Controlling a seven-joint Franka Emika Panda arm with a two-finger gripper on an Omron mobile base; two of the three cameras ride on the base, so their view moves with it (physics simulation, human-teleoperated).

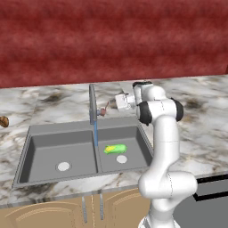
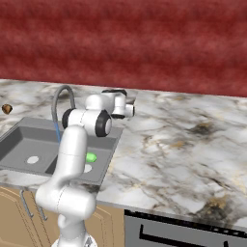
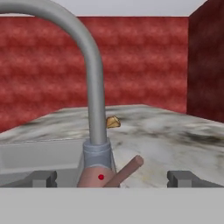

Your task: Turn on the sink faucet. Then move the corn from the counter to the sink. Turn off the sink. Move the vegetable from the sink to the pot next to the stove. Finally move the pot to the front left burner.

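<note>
Faucet lever between end effector fingertips

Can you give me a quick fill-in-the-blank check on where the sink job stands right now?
1. The corn lies in the ____ basin of the sink, as seen from the front.
2. A blue stream of ____ runs down from the sink faucet.
3. The claw faces the faucet's lever with its jaws ____.
4. A small brown lump sits on the ____ left of the sink.

Missing words: right; water; open; counter
</note>
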